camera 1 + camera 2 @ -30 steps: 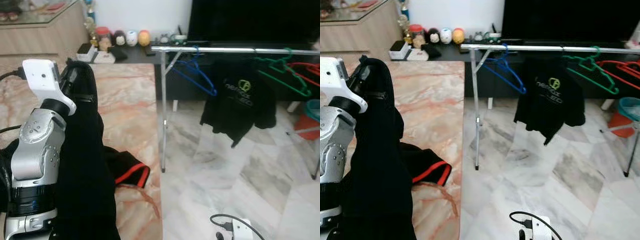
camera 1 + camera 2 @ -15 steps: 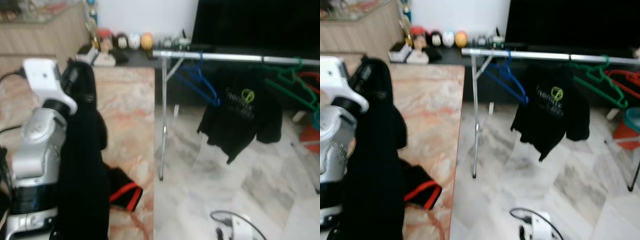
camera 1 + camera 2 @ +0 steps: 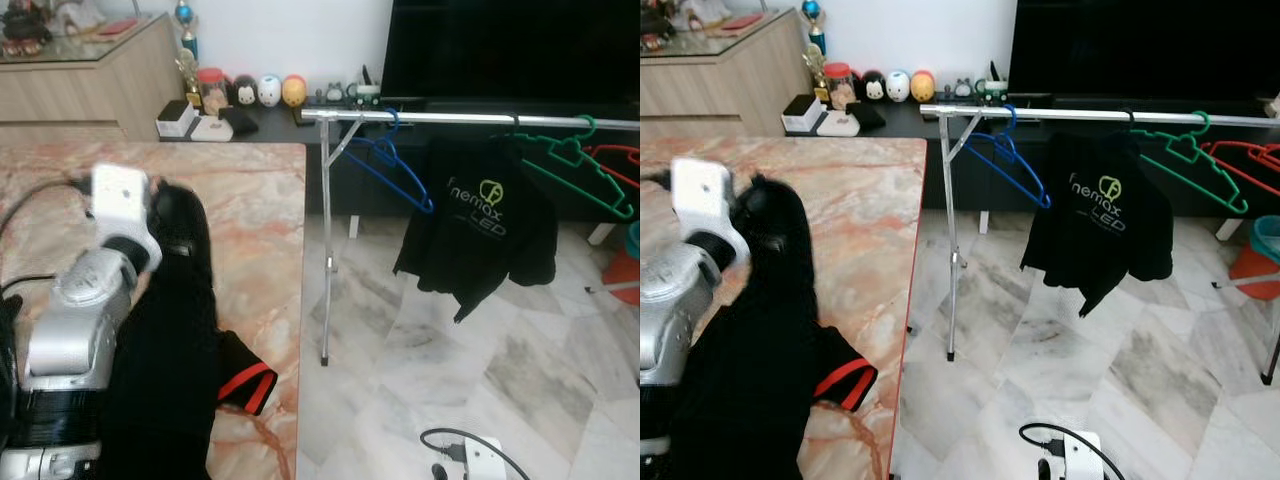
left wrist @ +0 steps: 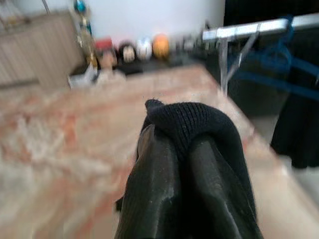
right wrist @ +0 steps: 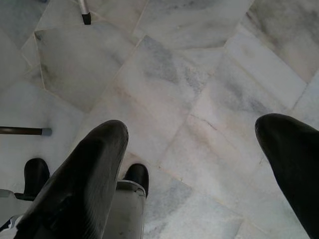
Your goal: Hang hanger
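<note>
My left gripper (image 4: pixel 182 144) is shut on a black knit garment (image 3: pixel 165 340) with a red trim, whose fabric folds over the fingertips. It holds the garment above the marble table (image 3: pixel 250 200); in the left eye view the cloth hides the fingers. I cannot make out a hanger inside the garment. To the right stands a silver clothes rail (image 3: pixel 470 118) carrying a blue hanger (image 3: pixel 397 165), a black T-shirt (image 3: pixel 485 225), a green hanger (image 3: pixel 580 170) and a red hanger (image 3: pixel 615 158). My right gripper (image 5: pixel 199 144) hangs open over the marble floor.
The table's right edge (image 3: pixel 302 300) runs close to the rail's left leg (image 3: pixel 326 260). A low black cabinet with figurines (image 3: pixel 265 92) and a dark TV sit behind the rail. An orange bucket (image 3: pixel 1255 255) is at far right. The white box with a cable (image 3: pixel 470 460) is the camera on my right wrist, above the floor.
My left arm has sunk a little towards the table with the garment still in its grip. The head camera shifted and the blur has cleared. The rail and hangers stay put.
</note>
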You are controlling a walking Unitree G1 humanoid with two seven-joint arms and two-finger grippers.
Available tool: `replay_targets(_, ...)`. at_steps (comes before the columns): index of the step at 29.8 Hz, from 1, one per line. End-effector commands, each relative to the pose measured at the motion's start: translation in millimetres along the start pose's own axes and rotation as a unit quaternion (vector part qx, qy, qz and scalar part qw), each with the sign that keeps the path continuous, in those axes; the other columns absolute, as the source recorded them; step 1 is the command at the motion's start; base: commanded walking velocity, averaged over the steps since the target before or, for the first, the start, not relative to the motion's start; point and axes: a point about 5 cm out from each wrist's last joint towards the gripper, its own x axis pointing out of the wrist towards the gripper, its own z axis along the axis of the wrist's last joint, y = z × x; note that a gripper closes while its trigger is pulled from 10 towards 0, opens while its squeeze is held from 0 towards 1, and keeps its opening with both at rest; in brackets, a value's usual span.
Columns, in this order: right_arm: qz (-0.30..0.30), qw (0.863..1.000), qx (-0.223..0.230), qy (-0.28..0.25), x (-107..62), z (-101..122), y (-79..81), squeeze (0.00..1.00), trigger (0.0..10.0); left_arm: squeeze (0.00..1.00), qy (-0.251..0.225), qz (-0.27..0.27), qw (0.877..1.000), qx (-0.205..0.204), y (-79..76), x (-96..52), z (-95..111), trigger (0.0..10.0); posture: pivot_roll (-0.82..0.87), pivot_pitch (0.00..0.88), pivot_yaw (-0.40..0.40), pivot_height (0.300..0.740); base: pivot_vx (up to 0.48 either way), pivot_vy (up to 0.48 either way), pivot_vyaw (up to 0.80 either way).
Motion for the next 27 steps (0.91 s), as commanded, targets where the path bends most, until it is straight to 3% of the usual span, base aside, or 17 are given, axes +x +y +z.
replay_targets(1,0.001,1.000,0.002,0.004,-0.1,-1.0,0.7,0.00,10.0,0.00,0.007,0.000,1.000,0.011,1.8,-1.3,1.5,10.0,0.09,0.000,-0.001,0.740,0.000,0.000,0.00)
replay_targets(7,0.002,1.000,0.001,0.004,-0.1,-1.1,0.5,0.00,10.0,0.00,0.006,-0.016,1.000,0.013,2.5,-15.2,1.6,10.0,0.10,0.000,0.000,0.740,0.000,0.000,0.00)
replay_targets(8,0.002,1.000,0.001,0.004,-0.1,-1.0,0.5,0.00,10.0,0.33,0.006,-0.017,1.000,0.012,3.5,-17.1,1.8,10.0,0.10,0.000,0.000,0.740,0.000,0.000,0.00)
replay_targets(9,0.002,1.000,0.001,0.004,-0.1,-1.0,0.4,0.00,10.0,0.57,0.006,-0.019,1.000,0.012,4.6,-19.5,1.7,10.0,0.10,0.000,-0.001,0.740,0.000,0.000,0.00)
replay_targets(11,0.002,1.000,0.001,0.004,-0.1,-1.0,0.3,0.00,10.0,0.58,0.006,-0.022,1.000,0.015,6.0,-23.3,1.6,10.0,0.10,0.000,-0.001,0.740,0.000,0.000,0.00)
replay_targets(12,0.002,1.000,0.000,0.004,-0.1,-0.9,0.0,0.00,10.0,0.87,0.003,-0.038,0.999,0.018,5.0,-28.0,2.6,10.0,0.10,0.000,-0.003,0.740,0.000,0.000,0.00)
replay_targets(13,0.002,1.000,0.000,0.004,-0.1,-0.9,-0.1,0.00,10.0,1.00,0.003,-0.044,0.999,0.020,4.8,-29.9,3.0,10.0,0.10,0.000,-0.003,0.740,0.000,0.000,0.00)
replay_targets(19,0.003,1.000,-0.002,0.004,0.1,-0.4,-0.6,0.00,10.0,1.00,0.011,-0.065,0.997,0.042,11.1,-45.7,0.4,10.0,0.11,0.000,-0.005,0.740,0.000,0.000,0.00)
replay_targets(24,0.003,1.000,-0.004,0.004,0.2,0.0,-1.0,0.00,10.0,1.00,0.017,-0.148,0.988,0.048,8.5,-62.8,4.2,10.0,0.11,0.000,-0.008,0.740,0.000,0.000,0.00)
replay_targets(27,0.004,1.000,-0.004,0.004,0.2,0.0,-1.0,0.00,10.0,1.00,0.020,-0.166,0.985,0.051,10.2,-67.3,6.3,10.0,0.12,0.000,-0.009,0.740,0.000,0.000,0.00)
